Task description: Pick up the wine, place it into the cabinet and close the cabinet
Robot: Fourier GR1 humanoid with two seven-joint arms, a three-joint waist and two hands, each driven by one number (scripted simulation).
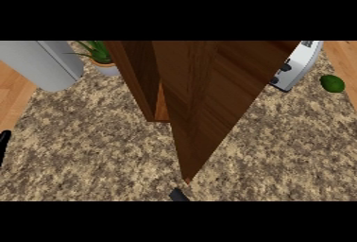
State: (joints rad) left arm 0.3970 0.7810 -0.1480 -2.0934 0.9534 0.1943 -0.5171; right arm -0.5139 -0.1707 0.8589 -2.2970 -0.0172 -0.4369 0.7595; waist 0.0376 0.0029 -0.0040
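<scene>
Brown wooden cabinet [202, 90] door hangs open over the speckled granite table [90, 142]. Left robot hand [4, 142] & right robot hand [178, 194] barely peek in, can't tell their fingers' state.

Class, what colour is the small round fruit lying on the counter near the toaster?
Green: the fruit shows best in the head view, at the counter's right edge.

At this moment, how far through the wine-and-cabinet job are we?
No wine bottle shows on the counter, so whether it is stowed cannot be told. The cabinet door stands open across the view; the right hand shows just below its lower corner. Closing is left.
</scene>
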